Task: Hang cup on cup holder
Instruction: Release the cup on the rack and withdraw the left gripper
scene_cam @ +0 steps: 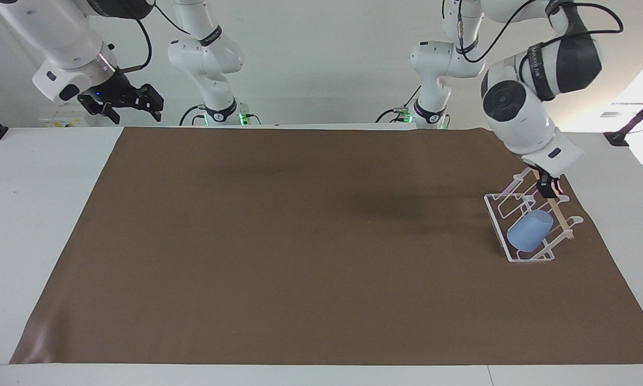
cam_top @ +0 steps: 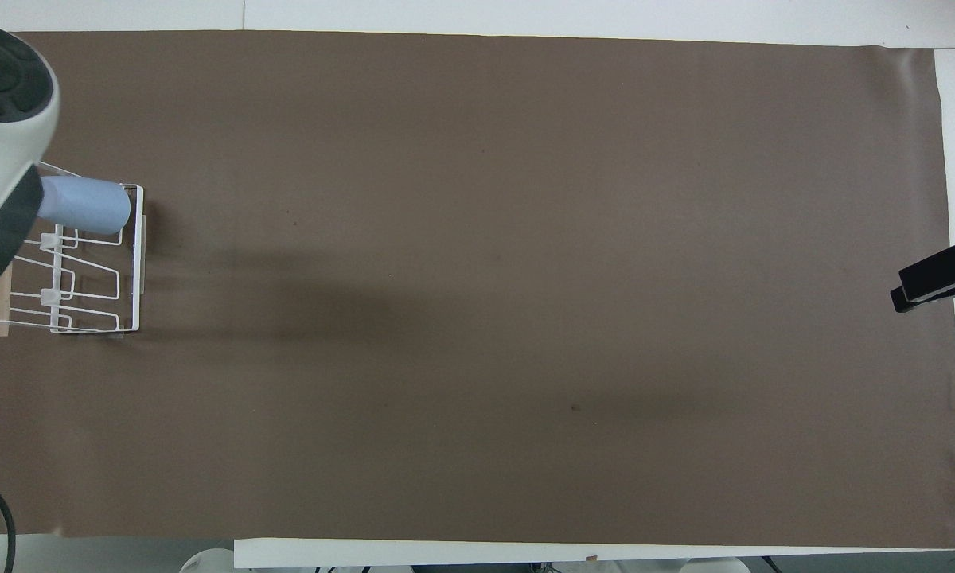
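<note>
The light-blue cup (scene_cam: pixel 529 229) sits slanted on a prong of the white wire cup holder (scene_cam: pixel 530 260), on the prong farthest from the robots. It also shows in the overhead view (cam_top: pixel 83 205), on the holder (cam_top: pixel 87 302). The holder's wooden rod (scene_cam: pixel 560 214) runs along its top. My left gripper (scene_cam: pixel 547 188) is open and empty, raised over the holder's end nearest the robots, apart from the cup. In the overhead view it is out of view, past the left edge. My right gripper (scene_cam: pixel 131 102) is open and waits high over the right arm's end of the table (cam_top: pixel 935 278).
A brown mat (scene_cam: pixel 300 241) covers most of the white table (scene_cam: pixel 32 214). The holder stands near the mat's edge at the left arm's end.
</note>
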### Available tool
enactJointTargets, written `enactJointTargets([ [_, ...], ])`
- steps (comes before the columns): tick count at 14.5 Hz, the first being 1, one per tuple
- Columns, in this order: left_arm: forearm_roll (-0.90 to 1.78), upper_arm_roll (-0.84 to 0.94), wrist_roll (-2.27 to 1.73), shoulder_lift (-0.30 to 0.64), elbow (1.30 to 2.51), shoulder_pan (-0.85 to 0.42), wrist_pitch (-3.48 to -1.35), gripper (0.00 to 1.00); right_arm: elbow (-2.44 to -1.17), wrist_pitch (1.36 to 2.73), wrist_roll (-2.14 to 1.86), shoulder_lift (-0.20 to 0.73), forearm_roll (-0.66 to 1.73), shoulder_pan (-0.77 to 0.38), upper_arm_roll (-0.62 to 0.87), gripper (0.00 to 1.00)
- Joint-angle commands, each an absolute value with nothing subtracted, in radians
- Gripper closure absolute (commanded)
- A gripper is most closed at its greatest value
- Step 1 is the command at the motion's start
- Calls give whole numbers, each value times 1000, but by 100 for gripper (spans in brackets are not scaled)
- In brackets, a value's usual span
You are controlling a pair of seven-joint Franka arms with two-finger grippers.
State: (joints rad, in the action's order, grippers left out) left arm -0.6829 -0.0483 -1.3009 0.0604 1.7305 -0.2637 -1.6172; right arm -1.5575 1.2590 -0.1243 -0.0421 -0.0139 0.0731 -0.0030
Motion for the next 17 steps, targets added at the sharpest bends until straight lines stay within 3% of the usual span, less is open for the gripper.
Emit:
enactJointTargets([
  [1, -521, -48, -1068, 37, 1695, -225, -1651, 0, -1588, 1278, -141, -64, 3, 91, 5, 1],
  [13, -104, -66, -186, 11, 1582, -216, -1516, 0, -1588, 1278, -141, -64, 5, 91, 5, 1],
  [17, -18, -67, -10, 11, 1583, -98, -1505, 0, -1589, 1282, -137, -64, 5, 98, 5, 1],
])
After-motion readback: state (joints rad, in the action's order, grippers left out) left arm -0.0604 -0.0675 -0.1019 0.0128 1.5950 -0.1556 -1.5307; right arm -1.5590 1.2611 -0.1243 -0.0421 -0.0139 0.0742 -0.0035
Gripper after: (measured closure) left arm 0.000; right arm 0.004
